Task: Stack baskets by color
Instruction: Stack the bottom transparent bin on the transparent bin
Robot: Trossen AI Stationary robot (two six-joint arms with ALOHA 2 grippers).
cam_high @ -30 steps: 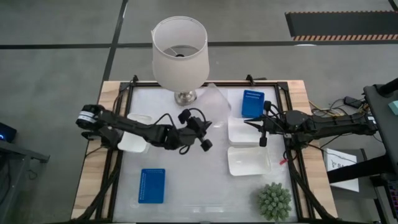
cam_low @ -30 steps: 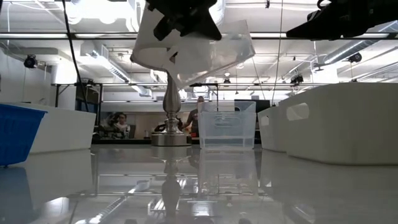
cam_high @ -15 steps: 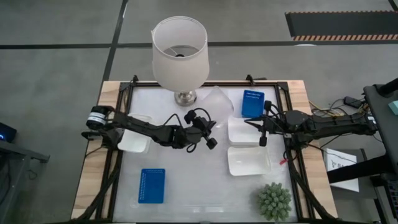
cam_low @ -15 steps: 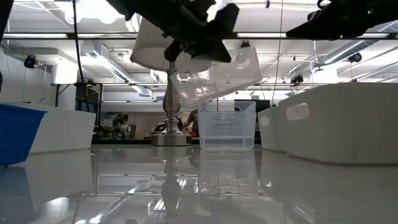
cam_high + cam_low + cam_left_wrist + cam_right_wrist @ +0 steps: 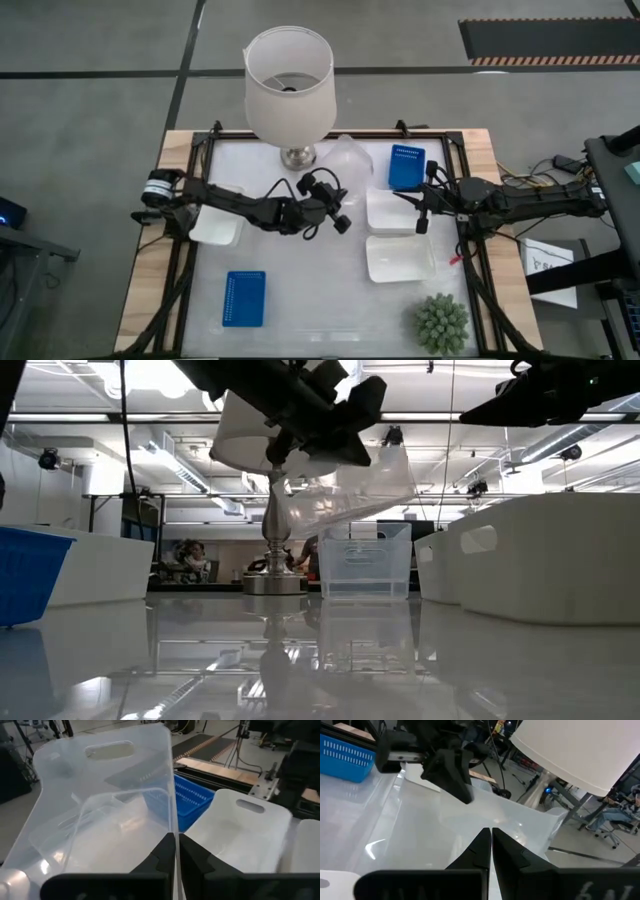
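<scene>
My left gripper (image 5: 175, 842) is shut on a clear basket (image 5: 375, 480), held tilted in the air near the lamp's base. A second clear basket (image 5: 365, 565) stands on the table below and beyond it. Two white baskets (image 5: 390, 212) (image 5: 398, 258) lie at the right and a third (image 5: 215, 226) at the left. One blue basket (image 5: 407, 165) lies at the far right, another (image 5: 244, 298) near the front left. My right gripper (image 5: 402, 198) hovers shut above the right-hand white baskets, holding nothing. My left gripper pinches a side wall of the clear basket at its rim (image 5: 173, 827), one finger inside the basket and one outside. The fingers come almost level from the table's left. The basket is lifted clear and tilted, its end with the handle cutout (image 5: 110, 750) farthest from the gripper.
A lamp with a white shade (image 5: 290, 75) stands at the far middle, close to the held basket. A spiky green plant (image 5: 441, 322) sits at the near right corner. Free tabletop lies in the middle toward the near edge.
My left gripper has gone toward the table's right edge and down a little, still shut on the clear basket. The basket has tipped from hanging steeply to lying flatter, above the clear basket on the table.
</scene>
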